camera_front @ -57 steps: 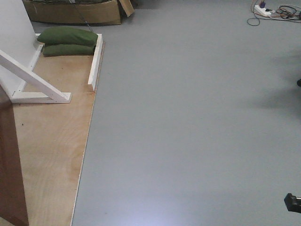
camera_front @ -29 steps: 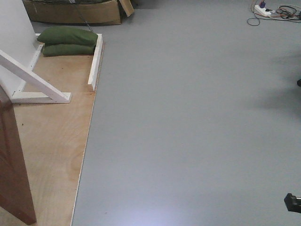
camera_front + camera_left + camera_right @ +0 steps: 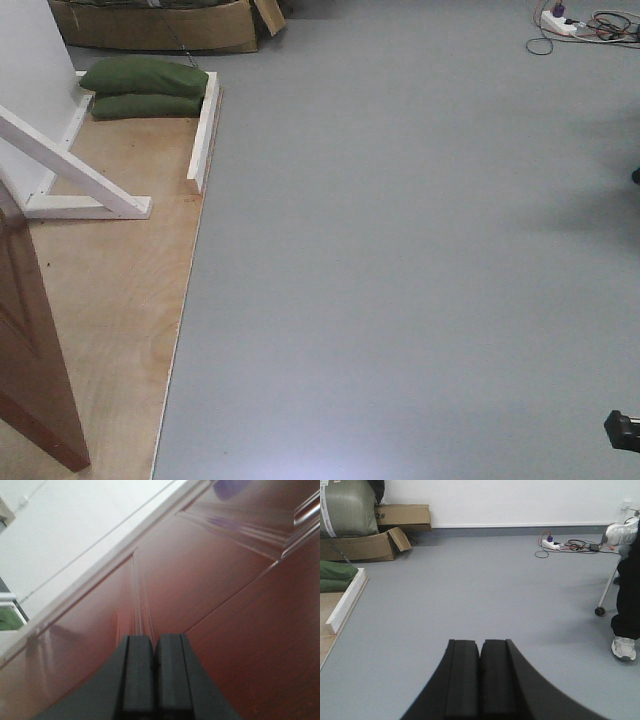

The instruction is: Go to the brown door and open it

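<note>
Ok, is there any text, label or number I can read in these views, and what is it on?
"2#": printed on the side of the cardboard box by the back wall, in the right wrist view.
The white strip on the grey-green sack has print that is too small to read.
There is nothing to read on the brown door or anywhere in the front view.

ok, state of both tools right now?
Left tool: closed, holding nothing, pointed at the brown door.
Right tool: closed, holding nothing, above the grey floor.
</note>
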Motion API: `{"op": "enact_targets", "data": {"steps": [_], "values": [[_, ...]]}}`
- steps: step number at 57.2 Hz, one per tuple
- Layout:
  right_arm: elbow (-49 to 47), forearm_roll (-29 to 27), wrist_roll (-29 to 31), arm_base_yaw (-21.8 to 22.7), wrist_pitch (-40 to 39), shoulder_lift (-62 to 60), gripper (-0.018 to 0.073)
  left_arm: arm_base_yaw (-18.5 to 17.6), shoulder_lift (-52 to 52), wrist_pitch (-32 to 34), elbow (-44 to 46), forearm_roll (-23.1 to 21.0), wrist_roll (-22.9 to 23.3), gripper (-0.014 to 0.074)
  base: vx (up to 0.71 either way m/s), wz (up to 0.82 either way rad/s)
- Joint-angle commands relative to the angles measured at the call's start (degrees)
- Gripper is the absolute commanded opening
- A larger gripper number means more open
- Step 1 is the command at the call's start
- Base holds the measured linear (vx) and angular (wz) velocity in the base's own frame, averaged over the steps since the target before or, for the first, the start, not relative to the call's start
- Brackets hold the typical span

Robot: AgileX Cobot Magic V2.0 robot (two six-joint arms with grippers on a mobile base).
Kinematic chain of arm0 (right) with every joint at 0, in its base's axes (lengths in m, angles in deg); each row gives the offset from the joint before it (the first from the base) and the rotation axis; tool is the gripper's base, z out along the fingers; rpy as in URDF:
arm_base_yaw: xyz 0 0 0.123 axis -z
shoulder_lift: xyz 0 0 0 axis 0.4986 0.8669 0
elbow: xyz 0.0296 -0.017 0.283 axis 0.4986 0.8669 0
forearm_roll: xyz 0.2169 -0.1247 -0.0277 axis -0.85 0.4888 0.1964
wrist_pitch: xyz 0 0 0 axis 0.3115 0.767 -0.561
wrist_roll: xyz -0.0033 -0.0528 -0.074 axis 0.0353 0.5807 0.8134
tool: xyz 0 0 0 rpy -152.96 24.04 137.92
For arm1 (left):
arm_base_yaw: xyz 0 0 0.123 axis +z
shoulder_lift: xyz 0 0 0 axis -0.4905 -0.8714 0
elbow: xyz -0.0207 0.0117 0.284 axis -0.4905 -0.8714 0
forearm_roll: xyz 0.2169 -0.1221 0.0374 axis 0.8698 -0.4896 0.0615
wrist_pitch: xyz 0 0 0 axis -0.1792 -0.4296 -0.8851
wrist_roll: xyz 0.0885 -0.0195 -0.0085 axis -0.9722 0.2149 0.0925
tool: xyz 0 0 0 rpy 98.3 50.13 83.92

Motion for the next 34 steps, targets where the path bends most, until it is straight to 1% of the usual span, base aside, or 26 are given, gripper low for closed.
{"op": "enact_targets", "data": {"steps": [1, 12, 21, 34], "values": [[0.4, 0.4, 0.3, 0.3, -4.7, -0.8, 0.0000, -2.0, 2.7, -3.4, 2.1, -1.9, -0.7, -0.0003, 0.00, 0.00], [0.4, 0.4, 0.3, 0.3, -4.7, -0.8, 0.0000, -4.7, 2.7, -7.3, 2.1, -2.1, -0.7, -0.0003, 0.00, 0.00], [0.4, 0.4, 0.3, 0.3, -4.7, -0.8, 0.0000, -8.2, 2.7, -7.1, 2.1, -2.9, -0.7, -0.0003, 0.00, 0.00], [0.4, 0.4, 0.3, 0.3, -4.7, -0.8, 0.0000, -13.3, 2.7, -6.0, 2.1, -2.9, -0.7, -0.0003, 0.00, 0.00]]}}
